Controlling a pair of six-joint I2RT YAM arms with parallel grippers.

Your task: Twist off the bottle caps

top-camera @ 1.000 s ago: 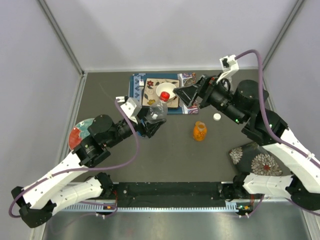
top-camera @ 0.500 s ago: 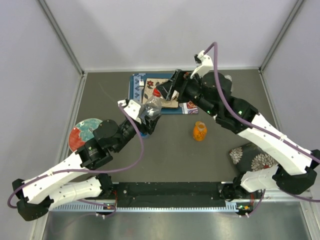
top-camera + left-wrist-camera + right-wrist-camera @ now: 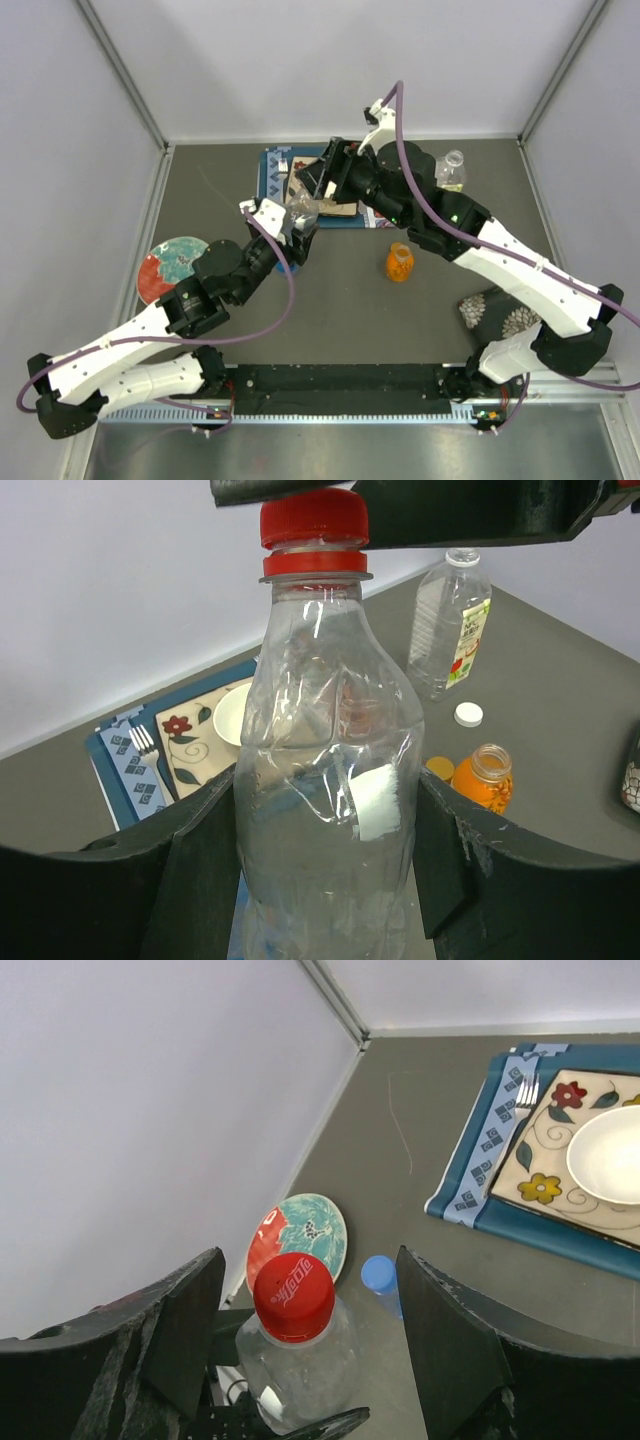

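My left gripper is shut on the body of a clear plastic bottle and holds it upright; it also shows in the top view. The bottle's red cap is screwed on. My right gripper is open just above it, with one finger on each side of the red cap and a gap on both sides. A blue cap sits on a small bottle below. A white cap and an orange cap lie loose on the table.
An open orange bottle stands mid-table. An open labelled clear bottle stands at the back right. A blue placemat holds a white bowl. A red-and-teal plate lies left, a floral plate right.
My right gripper has swung left from beside the bowl to just above the red cap. My left gripper has moved the bottle slightly left and back.
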